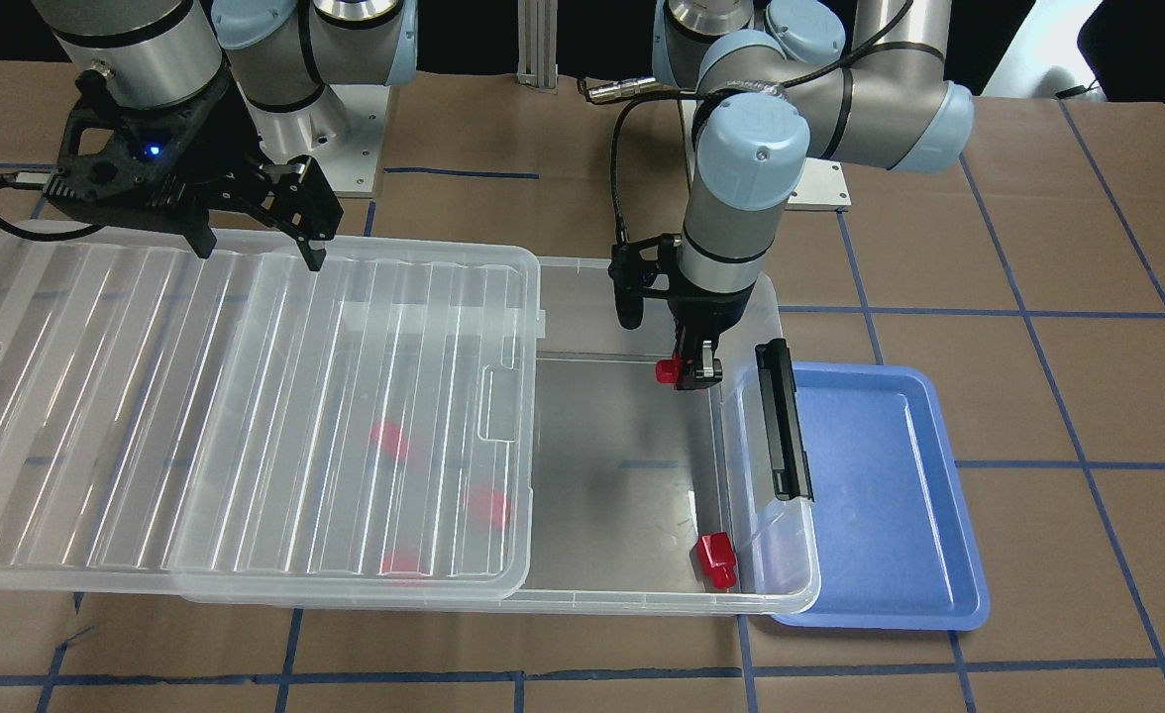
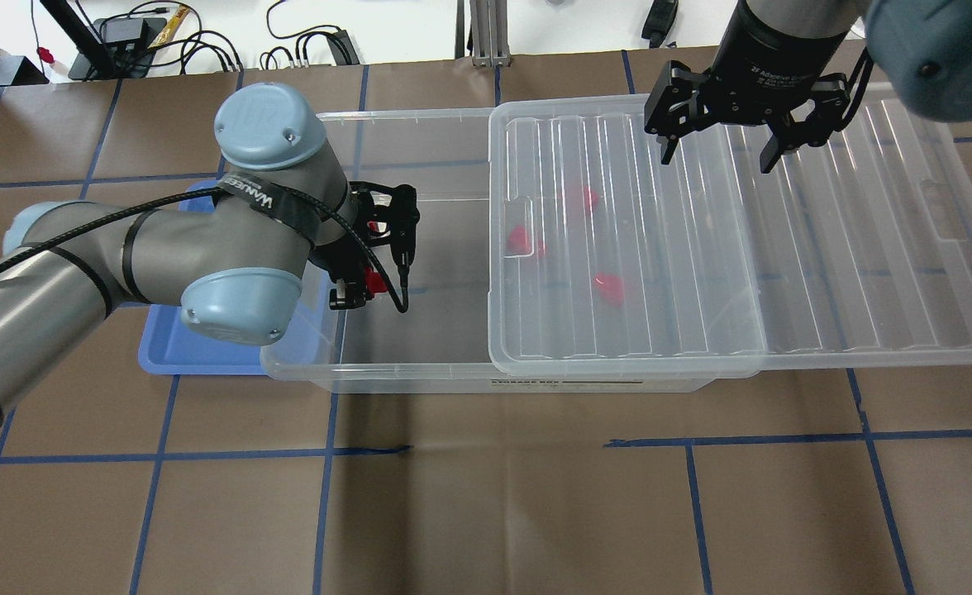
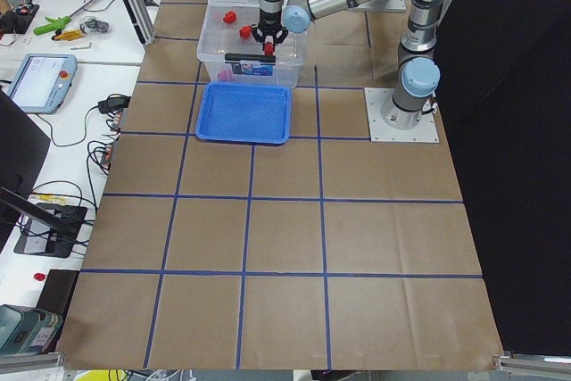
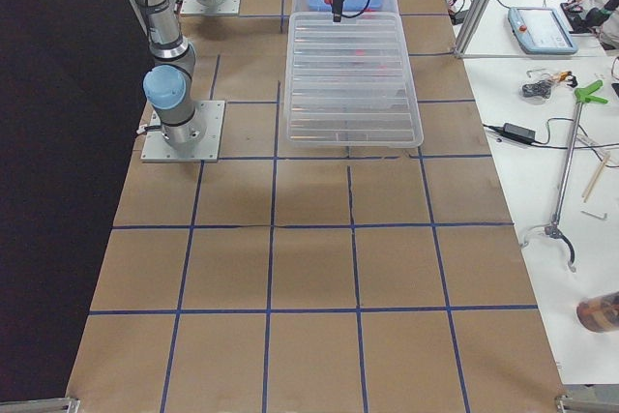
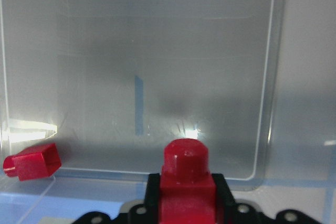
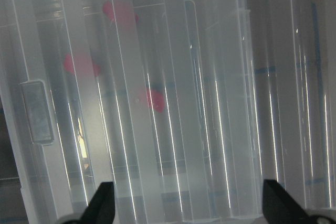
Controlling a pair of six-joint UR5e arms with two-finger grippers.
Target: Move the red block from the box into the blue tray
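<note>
My left gripper (image 1: 687, 373) is shut on a red block (image 1: 669, 371) and holds it above the floor of the clear box (image 1: 642, 597), at the uncovered end near the blue tray (image 1: 880, 495). The wrist view shows the block (image 5: 186, 174) stub forward between the jaws. A second red block (image 1: 716, 560) lies in the box corner by the tray; it also shows in the left wrist view (image 5: 31, 161). Three more red blocks (image 2: 523, 240) show blurred under the ribbed lid (image 2: 783, 248). My right gripper (image 2: 717, 153) is open and empty above the lid. The tray holds nothing.
The lid (image 1: 226, 416) is slid partway off, so it covers most of the box and overhangs its far end. A black latch bar (image 1: 783, 416) stands on the box's short wall next to the tray. Brown table with blue tape lines all around.
</note>
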